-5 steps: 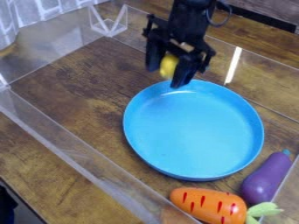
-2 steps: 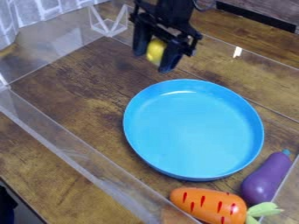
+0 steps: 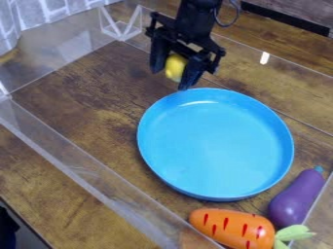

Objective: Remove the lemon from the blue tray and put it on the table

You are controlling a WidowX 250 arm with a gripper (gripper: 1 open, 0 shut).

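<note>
A small yellow lemon (image 3: 174,66) sits between the black fingers of my gripper (image 3: 177,68), which is shut on it. It hangs above the brown wooden table (image 3: 92,97), just beyond the far-left rim of the blue tray (image 3: 215,141). The tray lies flat with nothing in it. My arm comes down from the top of the view.
An orange toy carrot (image 3: 235,229) and a purple toy eggplant (image 3: 299,196) lie near the front right, beside the tray. Clear plastic walls (image 3: 53,136) border the table on the left and the back.
The gripper carried the lemon left and away from the tray's far rim, then came slightly lower and back toward the tray. The tray, carrot and eggplant stayed put.
</note>
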